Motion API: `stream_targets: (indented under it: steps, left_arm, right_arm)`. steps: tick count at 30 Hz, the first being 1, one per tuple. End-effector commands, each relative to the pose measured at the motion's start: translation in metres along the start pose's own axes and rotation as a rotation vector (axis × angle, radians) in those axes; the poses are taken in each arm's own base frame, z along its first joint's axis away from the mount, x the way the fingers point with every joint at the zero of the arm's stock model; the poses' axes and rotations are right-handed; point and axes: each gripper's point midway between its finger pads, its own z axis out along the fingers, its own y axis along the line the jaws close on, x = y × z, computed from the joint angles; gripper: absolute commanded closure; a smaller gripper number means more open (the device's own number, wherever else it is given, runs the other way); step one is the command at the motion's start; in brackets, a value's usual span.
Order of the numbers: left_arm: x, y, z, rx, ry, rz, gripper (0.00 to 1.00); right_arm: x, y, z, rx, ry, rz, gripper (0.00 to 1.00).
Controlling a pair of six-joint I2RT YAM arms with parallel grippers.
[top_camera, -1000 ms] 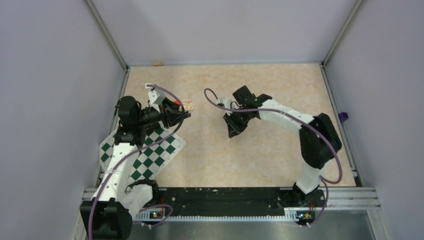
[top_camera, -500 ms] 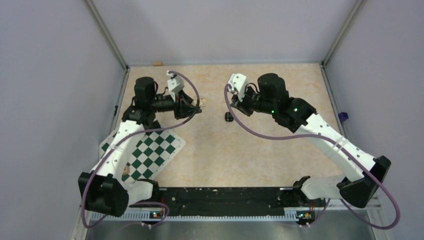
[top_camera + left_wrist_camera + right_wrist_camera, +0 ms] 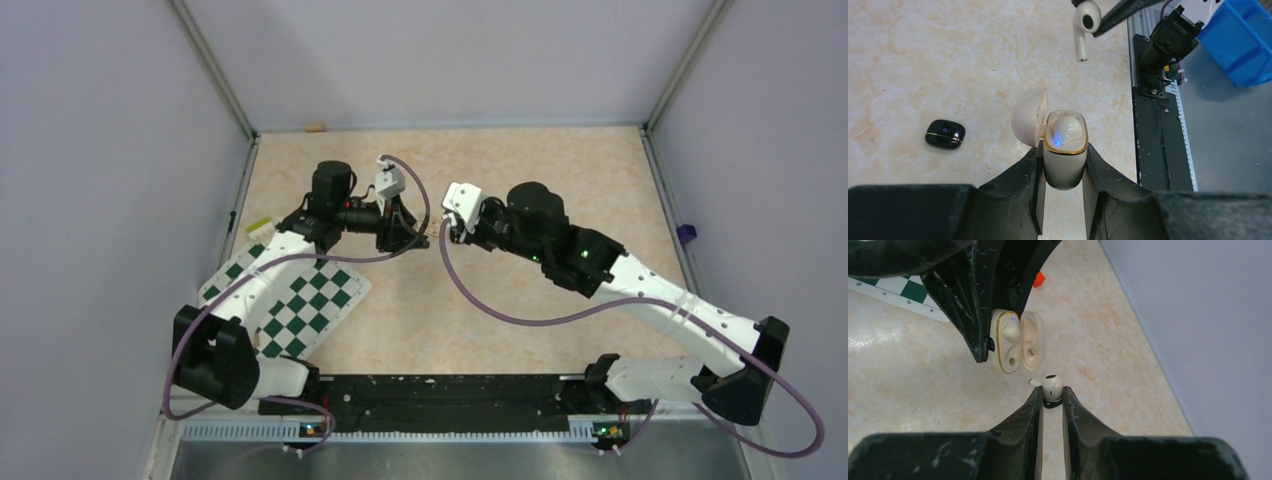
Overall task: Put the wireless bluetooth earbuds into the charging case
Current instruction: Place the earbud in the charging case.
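Charging case (image 3: 1064, 172): held by its body sides in left gripper (image 3: 1063, 150), lid (image 3: 1028, 117) open; likely light, rigid, smooth.
Earbud (image 3: 1052, 384): pinched in right gripper (image 3: 1051, 396), just beside case; tiny, glossy, probably slip-prone; hold the bulb.

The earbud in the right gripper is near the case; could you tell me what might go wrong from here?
The right gripper pinches the earbud only at its very tips, so it may slip. Its stem looks not lined up with the free socket of the charging case and may catch the lid.
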Motion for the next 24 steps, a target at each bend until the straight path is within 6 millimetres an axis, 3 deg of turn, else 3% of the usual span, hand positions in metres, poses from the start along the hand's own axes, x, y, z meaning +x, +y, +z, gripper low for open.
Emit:
stream_targets:
  steps: [1, 5, 12, 24]
  left_arm:
    - [-0.02, -0.002, 0.001, 0.033, -0.06, 0.038, 1.0]
    - [-0.02, -0.006, 0.001, 0.04, -0.084, 0.04, 1.0]
    - [-0.007, -0.011, 0.001, 0.05, -0.092, 0.04, 1.0]
    - [-0.01, -0.012, 0.002, 0.066, -0.111, 0.006, 1.0]
  right_arm:
    - [-0.018, 0.001, -0.004, 0.02, -0.074, -0.04, 0.88]
    - [-0.01, 0.012, 0.002, -0.006, -0.062, -0.061, 0.88]
    - [-0.015, 0.013, 0.003, 0.015, -0.091, -0.057, 0.88]
    - [-0.004, 0.033, 0.021, -0.002, -0.079, -0.116, 0.89]
